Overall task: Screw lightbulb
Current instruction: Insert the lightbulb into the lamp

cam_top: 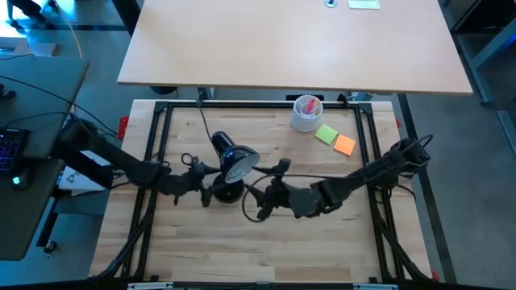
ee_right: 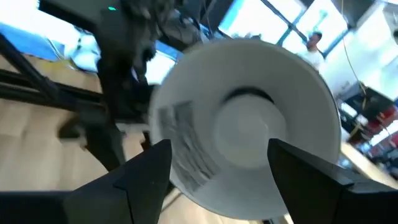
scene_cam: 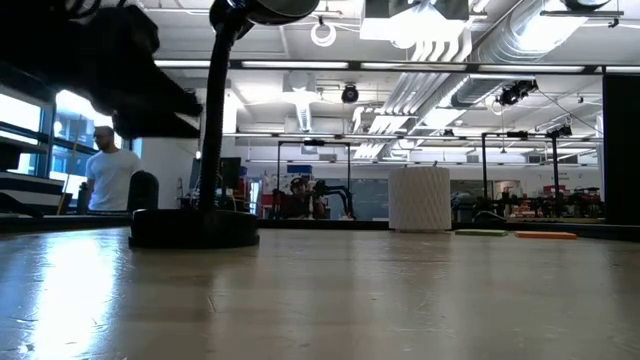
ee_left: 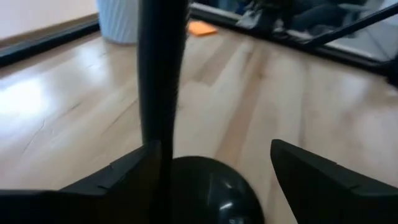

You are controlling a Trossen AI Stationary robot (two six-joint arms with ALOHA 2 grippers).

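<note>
The black desk lamp [cam_top: 230, 169] stands on its round base [scene_cam: 193, 228] mid-table, its cone shade [cam_top: 240, 163] tilted toward the right. The white lightbulb [ee_right: 245, 134] sits in the middle of the shade's white inside [ee_right: 186, 149]. My right gripper [ee_right: 219, 144] is open, level with the shade's mouth, with a finger on either side of the bulb and short of it. My left gripper [ee_left: 216, 146] is open low at the lamp's left. The stem [ee_left: 160, 81] stands at one finger's inner edge and the base [ee_left: 205, 193] lies between the fingers. My left gripper comes level from the table's left, with one finger [ee_left: 134, 171] right beside the lower part of the lamp's stem [ee_left: 158, 134]. I cannot tell whether the finger touches the stem.
A white ribbed cup [cam_top: 306, 113] stands at the far side, with a green note [cam_top: 326, 134] and an orange note [cam_top: 344, 145] beside it. My right arm's own cable loops around my right gripper. A person [scene_cam: 108, 172] stands in the room beyond.
</note>
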